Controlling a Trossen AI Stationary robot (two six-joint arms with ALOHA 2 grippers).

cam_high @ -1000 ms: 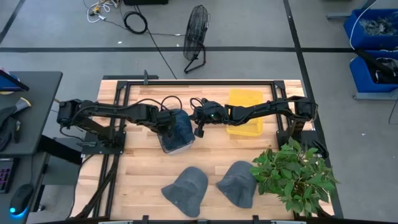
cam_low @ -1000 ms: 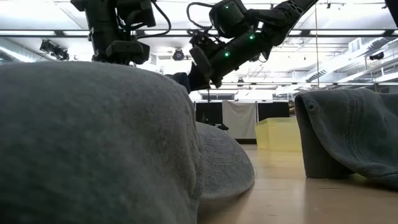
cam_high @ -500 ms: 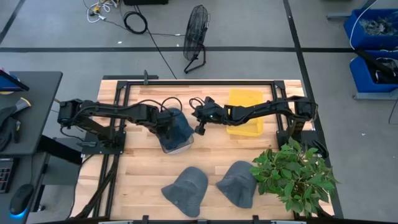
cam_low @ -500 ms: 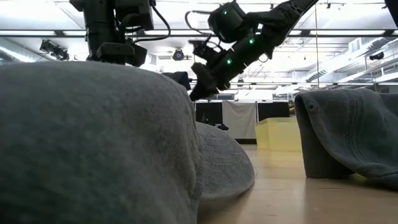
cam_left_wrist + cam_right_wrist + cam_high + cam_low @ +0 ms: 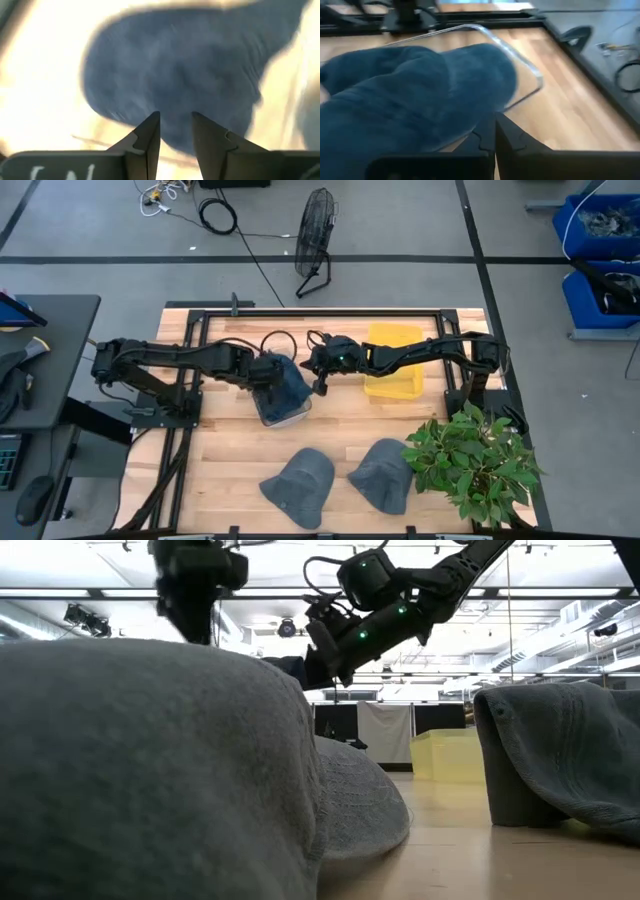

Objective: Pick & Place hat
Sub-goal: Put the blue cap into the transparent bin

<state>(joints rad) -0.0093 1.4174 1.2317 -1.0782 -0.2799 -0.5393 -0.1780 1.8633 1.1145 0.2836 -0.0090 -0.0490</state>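
A dark blue hat [image 5: 290, 385] lies in a clear container [image 5: 285, 418] at the table's middle, bulging over its rim [image 5: 525, 65]. My left gripper [image 5: 270, 374] hangs just above the hat's left part, pointing down. It is open, and nothing shows between its fingers [image 5: 175, 125]. My right gripper [image 5: 319, 387] is shut and slants down beside the container's right side [image 5: 495, 122]. I cannot tell whether it touches anything. Two grey hats [image 5: 300, 485] [image 5: 382, 473] lie brim down near the front edge.
A yellow bin [image 5: 392, 360] stands at the far right, under my right arm. A potted plant [image 5: 470, 455] fills the near right corner. In the low view the grey hats [image 5: 150, 770] [image 5: 560, 760] block most of the table. Bare wood lies between the container and the grey hats.
My left gripper has opened, let go of the blue hat and risen a little, turning as it went; the hat stays in the container. My right gripper, still shut, dipped toward the hat and came back up.
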